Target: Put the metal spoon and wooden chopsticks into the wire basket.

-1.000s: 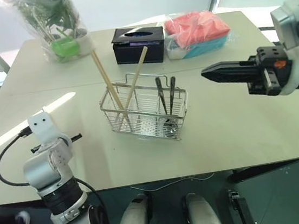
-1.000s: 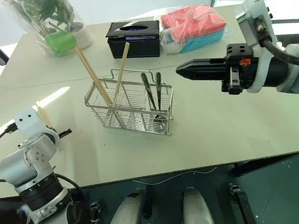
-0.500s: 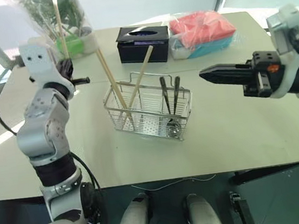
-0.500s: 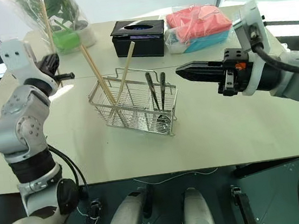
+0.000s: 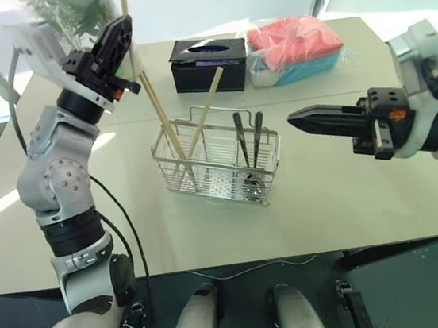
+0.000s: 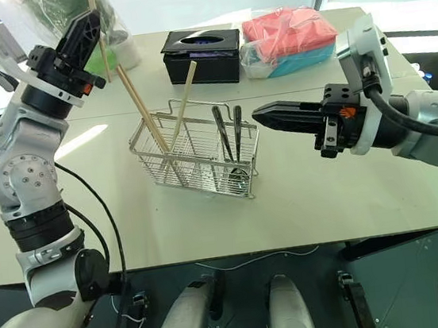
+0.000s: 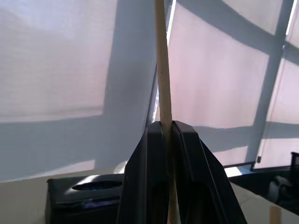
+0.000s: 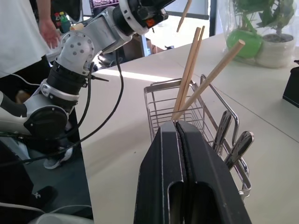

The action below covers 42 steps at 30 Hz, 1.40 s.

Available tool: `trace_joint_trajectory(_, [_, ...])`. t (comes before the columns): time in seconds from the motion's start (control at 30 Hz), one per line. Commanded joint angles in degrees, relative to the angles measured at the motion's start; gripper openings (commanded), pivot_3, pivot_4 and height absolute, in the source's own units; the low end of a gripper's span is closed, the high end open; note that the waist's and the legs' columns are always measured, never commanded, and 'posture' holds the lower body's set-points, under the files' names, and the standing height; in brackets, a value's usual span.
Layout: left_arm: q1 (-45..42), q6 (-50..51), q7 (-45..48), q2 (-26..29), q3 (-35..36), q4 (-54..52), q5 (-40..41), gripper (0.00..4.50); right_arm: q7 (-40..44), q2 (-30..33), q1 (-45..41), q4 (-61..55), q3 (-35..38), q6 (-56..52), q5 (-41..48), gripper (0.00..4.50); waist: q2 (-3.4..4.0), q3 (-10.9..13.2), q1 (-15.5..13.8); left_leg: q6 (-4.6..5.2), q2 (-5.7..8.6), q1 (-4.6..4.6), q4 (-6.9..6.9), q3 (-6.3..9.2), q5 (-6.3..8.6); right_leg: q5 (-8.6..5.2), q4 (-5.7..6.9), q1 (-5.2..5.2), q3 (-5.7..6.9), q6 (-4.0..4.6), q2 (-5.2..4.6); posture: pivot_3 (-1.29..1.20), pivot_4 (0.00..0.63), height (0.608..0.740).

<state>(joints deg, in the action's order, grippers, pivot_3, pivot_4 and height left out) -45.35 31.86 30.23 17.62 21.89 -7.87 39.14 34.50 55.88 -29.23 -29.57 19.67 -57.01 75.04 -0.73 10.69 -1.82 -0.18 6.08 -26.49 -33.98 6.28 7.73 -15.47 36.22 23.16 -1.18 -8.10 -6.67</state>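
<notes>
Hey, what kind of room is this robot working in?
Probably an office or lab: a plain table beside big blind-covered windows, a black tissue box, a potted plant, and a person standing nearby.

No readable text, label, brand, number or sign anywhere. Nothing legible on the tissue box [image 5: 208, 64], black with a purplish strip on the front. Nothing to read on the wrapped packs [image 5: 294, 48], pink over blue. No markings made out on either arm's housing.
</notes>
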Motion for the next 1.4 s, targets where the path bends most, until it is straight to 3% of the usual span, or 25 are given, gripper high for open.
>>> trace_joint_trajectory(0.03, [1.33, 0.85, 0.59, 1.48, 1.72, -3.28, 5.38, 0.03, -0.40, -0.72, 0.35, -1.34, 0.70, 1.97, -0.06, 0.00, 0.00, 0.00, 0.08, 0.01, 0.00, 0.00, 0.00, 0.00, 0.00, 0.00, 0.00, -0.01, 0.00, 0.00, 0.00, 0.00, 0.150, 0.740])
trace_joint_trajectory(0.23, [5.17, 1.86, 1.05, 3.17, -0.03, -5.21, 9.12, 0.03, -0.55, -2.65, 0.66, -1.52, -1.17, 3.25, -1.18, 0.00, 0.00, 0.00, 0.18, 0.02, 0.01, 0.01, -0.01, 0.01, -0.01, -0.01, 0.01, -0.02, 0.00, 0.01, 0.01, 0.00, 0.150, 0.740])
trace_joint_trajectory(0.7, [13.31, -6.49, 2.31, -1.92, -4.43, -3.74, 5.79, 0.03, 1.24, -4.66, -3.00, 1.45, -4.60, 5.13, -4.71, 0.00, 0.01, 0.00, -0.28, 0.01, 0.01, 0.02, -0.01, 0.01, 0.00, -0.09, 0.00, -0.03, -0.01, 0.17, -0.01, 0.00, 0.150, 0.740])
trace_joint_trajectory(1.03, [11.57, -12.92, 9.21, -4.37, -7.78, 3.21, 4.79, 0.03, 3.90, -3.84, -6.50, 4.54, -5.59, 4.03, -6.63, 0.00, 0.01, 0.00, -0.33, 0.01, 0.02, 0.01, -0.01, 0.01, 0.00, -0.09, -0.01, -0.03, 0.00, 0.18, -0.01, 0.00, 0.150, 0.740])
trace_joint_trajectory(1.4, [12.21, -14.41, 13.73, -2.67, -11.09, 4.63, 1.77, 0.03, 4.25, -3.21, -6.44, 4.43, -4.00, 3.54, -6.81, 0.00, 0.01, 0.00, -0.29, 0.01, 0.02, 0.01, 0.00, 0.01, 0.00, -0.09, -0.01, -0.02, 0.00, 0.18, -0.01, 0.00, 0.150, 0.740])
